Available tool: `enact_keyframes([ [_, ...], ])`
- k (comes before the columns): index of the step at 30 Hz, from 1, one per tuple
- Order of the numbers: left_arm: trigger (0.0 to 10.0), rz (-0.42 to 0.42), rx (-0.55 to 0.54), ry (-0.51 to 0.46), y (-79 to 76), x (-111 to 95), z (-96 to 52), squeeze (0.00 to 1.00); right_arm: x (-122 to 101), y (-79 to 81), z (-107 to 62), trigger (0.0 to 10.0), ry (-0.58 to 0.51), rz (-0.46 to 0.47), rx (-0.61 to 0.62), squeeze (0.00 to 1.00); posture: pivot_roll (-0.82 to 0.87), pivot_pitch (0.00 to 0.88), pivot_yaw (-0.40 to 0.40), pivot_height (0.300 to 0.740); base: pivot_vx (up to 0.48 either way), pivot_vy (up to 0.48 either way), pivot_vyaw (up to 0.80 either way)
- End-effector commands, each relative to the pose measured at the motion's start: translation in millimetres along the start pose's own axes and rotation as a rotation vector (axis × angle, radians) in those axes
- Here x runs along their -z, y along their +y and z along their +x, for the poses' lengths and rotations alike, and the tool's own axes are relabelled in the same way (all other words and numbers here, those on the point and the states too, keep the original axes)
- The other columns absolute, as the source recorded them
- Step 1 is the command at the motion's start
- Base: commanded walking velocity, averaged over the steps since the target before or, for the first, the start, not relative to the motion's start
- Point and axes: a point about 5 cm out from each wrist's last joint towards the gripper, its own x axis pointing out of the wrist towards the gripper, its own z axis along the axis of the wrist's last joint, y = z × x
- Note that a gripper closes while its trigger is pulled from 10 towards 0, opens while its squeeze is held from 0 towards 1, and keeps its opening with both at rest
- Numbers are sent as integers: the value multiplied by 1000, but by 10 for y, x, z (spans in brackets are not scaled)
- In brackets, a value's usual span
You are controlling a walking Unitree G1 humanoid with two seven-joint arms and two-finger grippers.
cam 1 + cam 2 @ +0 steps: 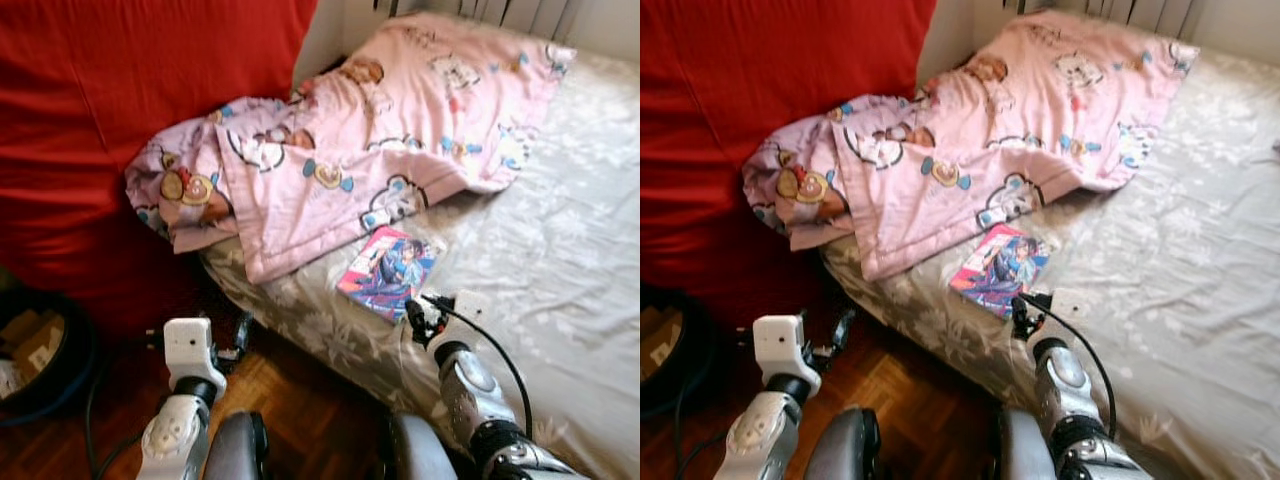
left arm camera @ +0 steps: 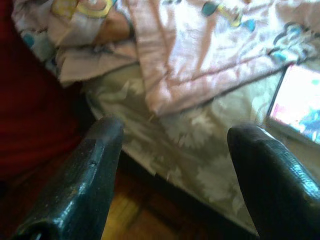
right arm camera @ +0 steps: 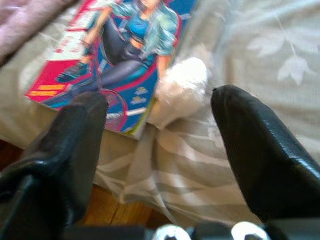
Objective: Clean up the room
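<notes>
The step in hand looks like the approach to a pick-up: the right gripper [image 3: 160, 150] hangs at the near edge of the bed [image 1: 560, 260], its jaws spread wide and holding nothing, aimed at the comic book [image 1: 387, 271] that lies flat on the pale floral sheet close to that edge, just below the hem of the pink cartoon-print blanket [image 1: 380, 140]. In the right wrist view a small white crumpled wad [image 3: 181, 89], perhaps tissue, sits touching the book's near corner, between the two fingers' line of sight. The left gripper [image 2: 175, 165] is held lower, by the bed's side over the wooden floor [image 1: 290, 400], jaws likewise wide and empty. The next move probably calls for the right arm to reach forward and come down so one finger slides under the book's free edge, since a flat book on soft bedding gives little to pinch; the wad may be the easier first catch.
</notes>
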Motion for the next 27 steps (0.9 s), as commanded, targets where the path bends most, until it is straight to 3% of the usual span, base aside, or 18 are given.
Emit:
enact_keyframes([
  [1,10000,-4,-6,17,-11,-25,-121,0,-5,-29,15,10000,14,42,32,1000,104,350,-5,613,0,0,0],
  [5,10000,0,-13,25,-11,-76,-284,0,-97,-4,55,10000,-4,51,37,1000,131,395,-2,613,0,0,0],
  [6,10000,-1,-17,24,-10,-91,-301,0,-123,8,65,10000,-11,55,34,710,136,403,-2,613,0,0,0],
  [7,10000,-1,-20,24,-7,-102,-309,0,-146,22,75,10000,-16,58,32,306,136,403,-2,613,0,0,0],
  [8,10000,-1,-22,25,-9,-122,-320,0,-179,43,90,10000,-22,61,26,0,145,413,-2,613,0,0,0],
  [17,10000,-2,-33,31,-48,-242,-418,0,-377,155,158,10000,-78,82,-7,0,183,453,2,613,0,0,0],
  [27,10000,6,-47,69,-37,-262,-545,0,-658,70,174,10000,-228,162,72,0,198,475,8,613,0,0,0],
])
